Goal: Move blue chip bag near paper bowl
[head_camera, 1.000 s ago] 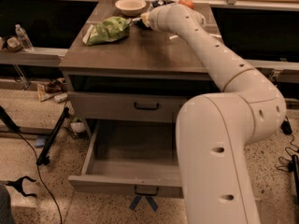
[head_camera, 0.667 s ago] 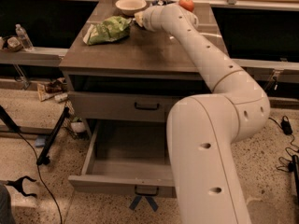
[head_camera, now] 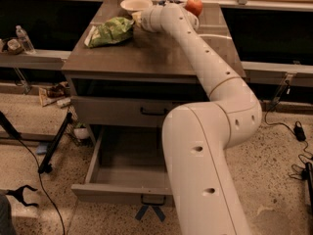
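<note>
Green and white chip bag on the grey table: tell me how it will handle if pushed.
The crumpled green and white chip bag looks puffy, so it is probably light and floppy. It would likely slide and deform rather than roll. Its foil may slip in a grip. The gripper is beside the cream-white paper bowl.

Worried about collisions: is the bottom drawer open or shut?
Open: the bottom drawer is pulled out, inside showing. The gripper is up by the paper bowl.

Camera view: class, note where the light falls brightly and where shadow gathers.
Camera view: the white arm catches the most light; the cabinet top is unevenly lit; deep shadow fills the recess under it; the gripper, beside the paper bowl, sits in moderate light.
</note>
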